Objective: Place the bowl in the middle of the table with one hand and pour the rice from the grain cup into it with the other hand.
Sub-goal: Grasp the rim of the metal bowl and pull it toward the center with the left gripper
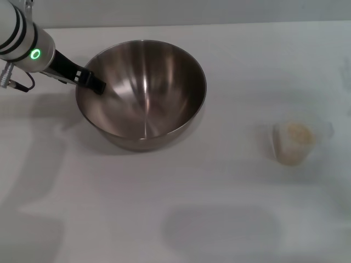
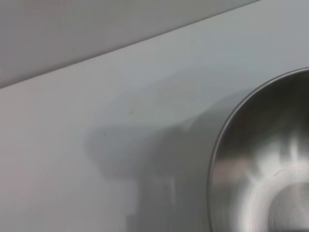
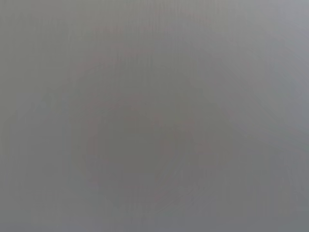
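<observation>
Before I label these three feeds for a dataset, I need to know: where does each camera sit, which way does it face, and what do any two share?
Head view: from the robot's head, looking forward and down at the plain white table; left gripper at the rim of the large brushed steel bowl; small clear grain cup of off-white rice to the right.
Left wrist view: on the left arm, facing table and bowl rim; no fingers visible.
Right wrist view: featureless grey, nothing identifiable.
Shared: head and left wrist both show bowl and table.
</observation>
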